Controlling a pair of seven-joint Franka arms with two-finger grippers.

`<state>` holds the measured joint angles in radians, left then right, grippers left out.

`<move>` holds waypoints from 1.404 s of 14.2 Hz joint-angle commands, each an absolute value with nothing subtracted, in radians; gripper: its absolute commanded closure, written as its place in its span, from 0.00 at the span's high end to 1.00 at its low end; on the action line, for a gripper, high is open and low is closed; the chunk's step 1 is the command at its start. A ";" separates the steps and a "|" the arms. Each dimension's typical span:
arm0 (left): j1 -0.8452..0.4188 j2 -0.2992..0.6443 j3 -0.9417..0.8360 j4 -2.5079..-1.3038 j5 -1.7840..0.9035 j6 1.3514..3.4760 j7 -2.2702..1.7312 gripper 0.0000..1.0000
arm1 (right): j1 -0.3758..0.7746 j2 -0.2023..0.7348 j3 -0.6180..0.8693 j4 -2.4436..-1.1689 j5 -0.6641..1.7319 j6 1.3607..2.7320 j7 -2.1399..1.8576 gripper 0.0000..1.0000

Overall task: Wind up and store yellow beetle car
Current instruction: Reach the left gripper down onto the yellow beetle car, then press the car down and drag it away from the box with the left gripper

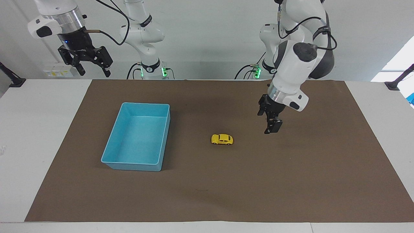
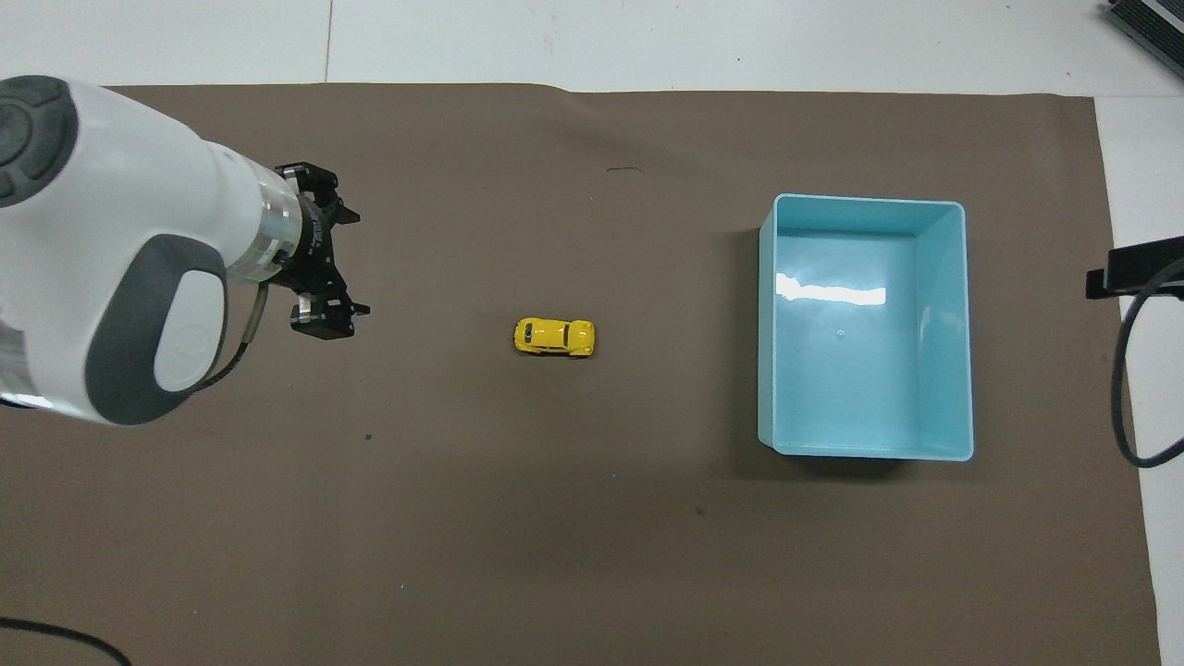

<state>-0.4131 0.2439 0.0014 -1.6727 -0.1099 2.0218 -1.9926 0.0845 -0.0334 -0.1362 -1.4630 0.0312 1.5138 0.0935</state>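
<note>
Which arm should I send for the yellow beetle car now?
Left. Its pincer hangs open over the mat beside the yellow beetle car, while the right pincer waits raised at the table's robot edge, past the blue tray.

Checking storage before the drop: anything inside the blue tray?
Nothing shows inside the blue tray: its floor is bare in both views, no corner hidden. The yellow beetle car sits on the mat beside it.

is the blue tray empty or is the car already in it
Empty: the blue tray shows only its bare floor, and the yellow beetle car sits on its wheels on the brown mat beside it.
</note>
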 commanded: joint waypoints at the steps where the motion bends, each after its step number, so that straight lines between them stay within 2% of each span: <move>1: -0.471 0.310 0.018 -1.660 -0.109 2.095 -2.025 1.00 | 0.075 -0.057 -0.132 -1.493 0.034 1.539 0.115 1.00; 4: -0.517 0.385 0.018 -1.651 -0.107 2.163 -2.026 1.00 | 0.075 -0.057 -0.133 -1.493 0.034 1.540 0.118 1.00; 7: -0.558 0.408 0.018 -1.651 -0.109 2.160 -2.028 1.00 | 0.075 -0.057 -0.133 -1.493 0.034 1.539 0.118 1.00; 10: -0.603 0.497 0.020 -1.637 -0.107 2.169 -2.043 1.00 | 0.075 -0.057 -0.137 -1.493 0.034 1.540 0.118 1.00; 18: -0.604 0.529 0.020 -1.623 -0.112 2.191 -2.069 1.00 | 0.075 -0.057 -0.138 -1.494 0.032 1.539 0.118 1.00; 19: -0.604 0.528 0.020 -1.623 -0.110 2.191 -2.078 0.97 | 0.075 -0.057 -0.138 -1.494 0.032 1.540 0.118 1.00; 20: -0.603 0.528 0.020 -1.623 -0.110 2.191 -2.085 0.87 | 0.075 -0.057 -0.138 -1.494 0.032 1.540 0.118 1.00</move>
<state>-0.5930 0.5185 0.0080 -1.6391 -0.1098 2.1881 -2.0596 0.0837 -0.0334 -0.1408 -1.4632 0.0311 1.5138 0.0935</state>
